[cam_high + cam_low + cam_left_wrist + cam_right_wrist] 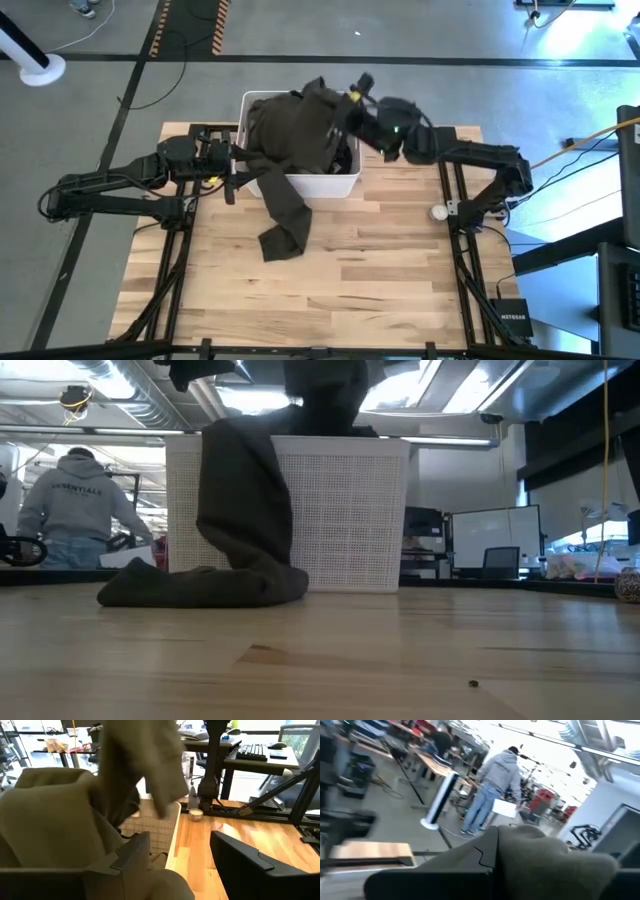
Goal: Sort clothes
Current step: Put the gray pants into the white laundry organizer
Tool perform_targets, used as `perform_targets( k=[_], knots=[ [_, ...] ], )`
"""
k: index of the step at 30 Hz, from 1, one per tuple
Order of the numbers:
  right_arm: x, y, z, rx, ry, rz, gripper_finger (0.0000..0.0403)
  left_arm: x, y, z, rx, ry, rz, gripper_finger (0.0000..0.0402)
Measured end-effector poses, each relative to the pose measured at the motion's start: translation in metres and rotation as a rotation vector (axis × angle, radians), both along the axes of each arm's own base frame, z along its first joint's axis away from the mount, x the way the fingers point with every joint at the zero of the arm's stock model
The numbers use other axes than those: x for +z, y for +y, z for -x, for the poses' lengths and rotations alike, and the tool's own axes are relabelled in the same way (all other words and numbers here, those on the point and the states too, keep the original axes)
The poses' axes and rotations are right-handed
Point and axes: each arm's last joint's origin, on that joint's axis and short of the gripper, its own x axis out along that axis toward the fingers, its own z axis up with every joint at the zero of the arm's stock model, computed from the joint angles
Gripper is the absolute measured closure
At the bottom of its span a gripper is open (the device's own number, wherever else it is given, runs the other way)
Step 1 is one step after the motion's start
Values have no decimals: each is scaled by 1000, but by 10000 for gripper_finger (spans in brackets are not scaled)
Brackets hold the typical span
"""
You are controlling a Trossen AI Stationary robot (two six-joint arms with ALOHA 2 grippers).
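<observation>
A dark olive-green garment [295,130] is draped over the white bin [320,185] at the table's far middle. It hangs over the bin's near-left wall [245,510], and its lower end [283,238] lies bunched on the table. My right gripper [352,97] is above the bin's far right corner, shut on the garment's raised upper part. My left gripper [235,168] is part open at the bin's left wall, its fingers [135,850] partly apart beside the olive cloth [60,820]. Other dark clothes [342,160] show inside the bin. My right gripper holds the olive garment's upper part [545,860] between its fingers above the bin. The cloth hangs below it over the bin's near wall, with its lower end [200,588] on the table. My left gripper has olive cloth against one finger; whether it touches I cannot tell.
A small round object [438,211] lies on the table near the right arm's base. The near half of the wooden table [330,290] is bare board. A person in a grey hoodie [75,510] stands in the room beyond the table.
</observation>
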Motion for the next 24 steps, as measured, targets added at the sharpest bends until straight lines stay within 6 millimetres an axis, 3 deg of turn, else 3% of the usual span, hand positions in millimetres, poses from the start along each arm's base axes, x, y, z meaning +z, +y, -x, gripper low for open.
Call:
perform_targets(
  k=[3, 6, 11, 17, 20, 24],
  knots=[
    [-4, -22, 3, -37, 37, -3, 383, 0, 0, 0, 0, 1, -2, 199],
    [-24, -40, -2, -50, 134, -25, 388, 0, 0, 0, -2, 3, -14, 199],
    [-89, -63, -18, -94, 323, -200, 391, 0, 0, 0, -2, 5, -20, 199],
    [-149, -68, -29, -104, 438, -357, 380, 0, 0, 0, -3, 5, -21, 199],
    [-163, -68, -31, -123, 478, -414, 374, 0, 0, 0, -3, 6, -20, 199],
    [-157, -68, -29, -158, 422, -476, 343, 0, 0, 0, -2, 8, -18, 199]
  ],
)
